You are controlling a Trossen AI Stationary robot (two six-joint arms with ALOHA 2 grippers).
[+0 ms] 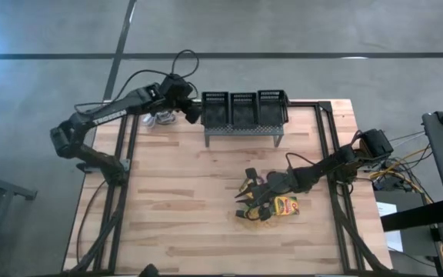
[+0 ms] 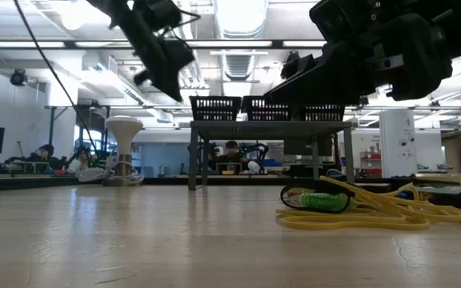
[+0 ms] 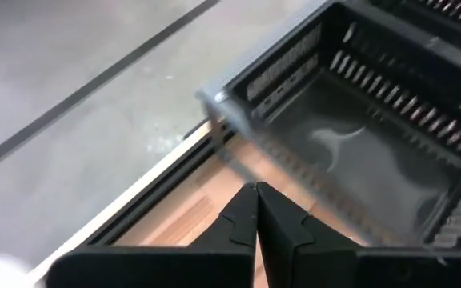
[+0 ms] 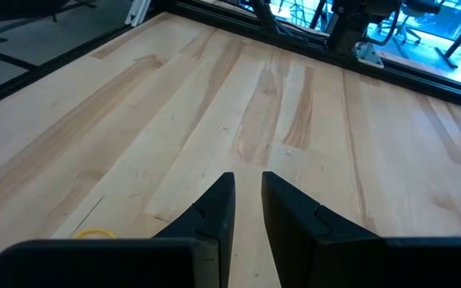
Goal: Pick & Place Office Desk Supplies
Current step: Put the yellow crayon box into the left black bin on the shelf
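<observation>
A wooden tabletop [image 1: 183, 192] seen from above, with a black mesh organiser [image 1: 243, 109] of three compartments side by side at its far edge. That organiser is the landmark here. The office supplies lie in one small cluster on the near side of the organiser, well apart from it and a little toward the right arm's side: one crayon box [image 1: 285, 205], yellow and green, is plain to see, with a tangle of thin yellow rubber bands [image 2: 374, 210] and a green elastic ring [image 2: 323, 201] beside it; any further boxes or rings cannot be counted, since the arm covers them. The right gripper [image 1: 246, 201] hangs directly over this cluster, its fingers [image 4: 214, 210] a narrow slit apart with nothing visible between them, pointing away from the crayon box across bare wood, so the supplies sit just behind and beneath its tips. The crayon box's long axis runs roughly across the tabletop, parallel to the organiser's row. The left gripper [image 3: 256, 228] is clenched tight and empty, poised just beside the organiser's left end compartment, well apart from the supplies. The right arm is much the nearer to the cluster, so the next pick looks to be its job.
</observation>
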